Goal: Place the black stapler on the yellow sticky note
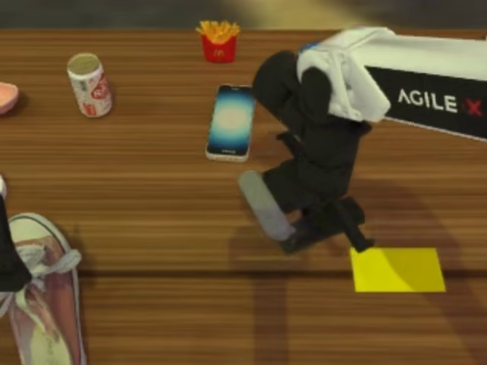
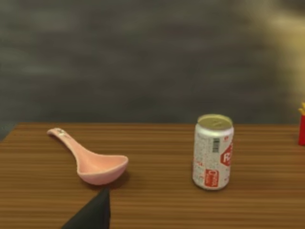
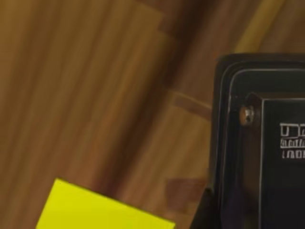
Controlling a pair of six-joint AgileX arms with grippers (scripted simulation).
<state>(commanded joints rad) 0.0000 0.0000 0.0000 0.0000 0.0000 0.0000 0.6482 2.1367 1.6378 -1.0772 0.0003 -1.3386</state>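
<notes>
right gripper [image 1: 316, 228] has its fingers clamped on the black stapler [image 1: 266, 205], held just left of the yellow sticky note [image 1: 397, 269], looks ready to carry it over; left arm parked.

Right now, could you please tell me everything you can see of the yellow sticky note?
The yellow sticky note is a plain, unmarked, bright yellow paper rectangle lying flat on the wooden table, toward the top view's right and near edge. Nothing rests on it. The right pincer sits just beside its corner; whether they touch is unclear.
</notes>
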